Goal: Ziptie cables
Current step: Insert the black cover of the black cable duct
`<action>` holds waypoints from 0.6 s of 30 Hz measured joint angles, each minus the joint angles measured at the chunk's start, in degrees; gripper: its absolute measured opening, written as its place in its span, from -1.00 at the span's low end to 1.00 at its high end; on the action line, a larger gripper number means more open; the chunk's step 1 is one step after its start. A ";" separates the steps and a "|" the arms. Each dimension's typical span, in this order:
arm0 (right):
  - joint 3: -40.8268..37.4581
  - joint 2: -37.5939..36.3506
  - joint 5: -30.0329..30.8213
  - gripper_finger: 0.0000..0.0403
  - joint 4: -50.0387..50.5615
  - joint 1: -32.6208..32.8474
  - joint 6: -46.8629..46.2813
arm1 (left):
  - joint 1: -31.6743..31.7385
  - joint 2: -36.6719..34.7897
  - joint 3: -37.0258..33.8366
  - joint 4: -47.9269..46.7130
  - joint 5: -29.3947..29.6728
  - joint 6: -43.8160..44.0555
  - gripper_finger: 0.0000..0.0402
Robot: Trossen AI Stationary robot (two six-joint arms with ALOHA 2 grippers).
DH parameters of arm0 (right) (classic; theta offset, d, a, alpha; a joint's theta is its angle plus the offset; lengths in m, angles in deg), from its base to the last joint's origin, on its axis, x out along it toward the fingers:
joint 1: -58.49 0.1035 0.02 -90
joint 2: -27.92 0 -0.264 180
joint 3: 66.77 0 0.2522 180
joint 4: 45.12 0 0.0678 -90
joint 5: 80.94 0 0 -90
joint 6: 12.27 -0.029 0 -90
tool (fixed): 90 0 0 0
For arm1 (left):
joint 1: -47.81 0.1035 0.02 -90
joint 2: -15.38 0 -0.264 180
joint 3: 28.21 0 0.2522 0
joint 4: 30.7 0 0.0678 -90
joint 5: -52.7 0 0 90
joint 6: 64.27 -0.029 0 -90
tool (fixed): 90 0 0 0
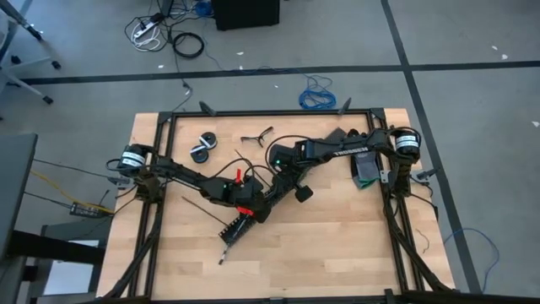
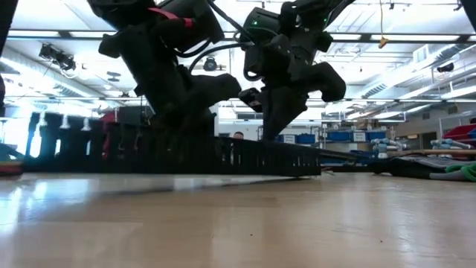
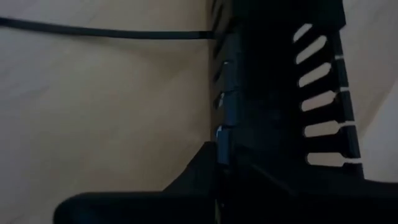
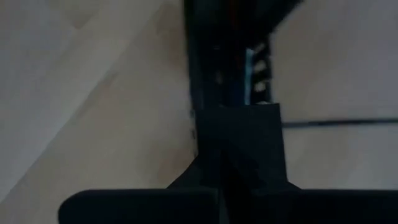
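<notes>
- Grey floor crossed by dark tape lines surrounded my work area, and a wooden bench in a black frame sat in the middle of the high view.
- Beyond the far edge of the bench, a blue coiled cable lay on the floor.
- On the bench, a wide black perforated strip ran diagonally from the centre toward the near left.
- My left hand was down near the middle of that strip, clenched on it; its wrist view showed the slotted wall of the strip right against the fingers.
- My right hand reached in from the far right and sat just beside the left one, closed and moving just above the same strip, whose dark edge filled its wrist view.
- From bench height the strip looked like a long dark comb with both arms standing over it.
- One thin black ziptie lay on the wood just left of the strip, and I saw the same kind of line in the left wrist view.
- A small tangle of thin dark wire rested near the far edge, with two black round objects to its left.
- A pale cable bundle lay on the floor beyond the far left of the bench.
- A green and black item sat by the right arm's base.
</notes>
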 joint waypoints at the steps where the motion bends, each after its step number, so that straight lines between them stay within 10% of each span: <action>1: 0.00 -0.59 0.30 -1.00 0.34 -0.28 0.01 | 0.02 -0.04 0.00 0.24 -0.26 0.51 -1.00; 18: -0.24 -1.19 -2.67 -1.00 4.42 -4.85 -2.62 | -0.04 -0.11 -0.13 0.00 -1.05 1.05 -1.00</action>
